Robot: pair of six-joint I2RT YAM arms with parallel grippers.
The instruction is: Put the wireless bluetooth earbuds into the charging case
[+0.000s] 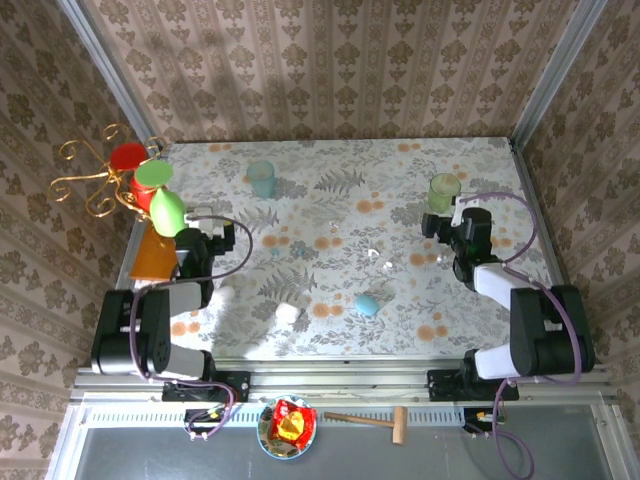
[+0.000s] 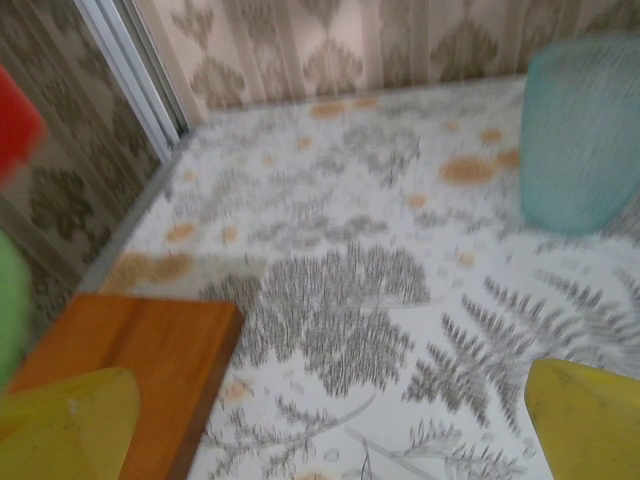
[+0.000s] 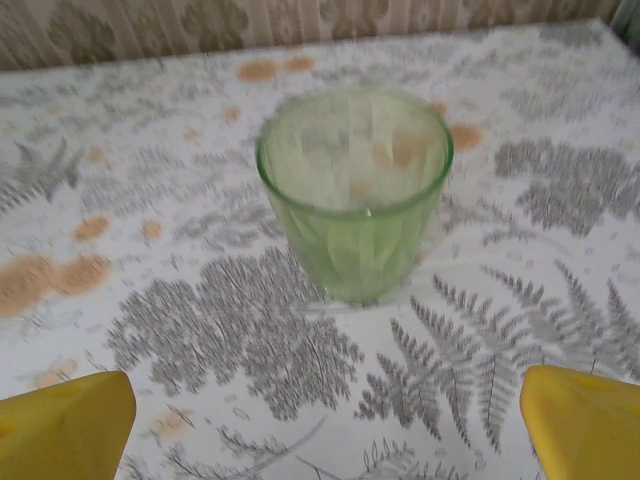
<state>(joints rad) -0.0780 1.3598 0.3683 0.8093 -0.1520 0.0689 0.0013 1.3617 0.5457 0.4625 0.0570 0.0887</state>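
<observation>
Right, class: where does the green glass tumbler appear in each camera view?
Top external: green glass tumbler at far right, towards the back.
Right wrist: centre, upright, ahead of the open right gripper.
Left wrist: looks at the teal tumbler, upper right.
Shared landmark: the fern-print tablecloth with orange blotches.

The wireless bluetooth earbuds [image 1: 376,254] were a few tiny whitish, glinting pieces, lying loose and apart from one another on the patterned worktop [image 1: 330,200], right of centre. Which piece was the charging case could not be told: a light blue rounded pebble [image 1: 366,305] lay near them, with a white rounded pebble [image 1: 287,313] to its left.
</observation>
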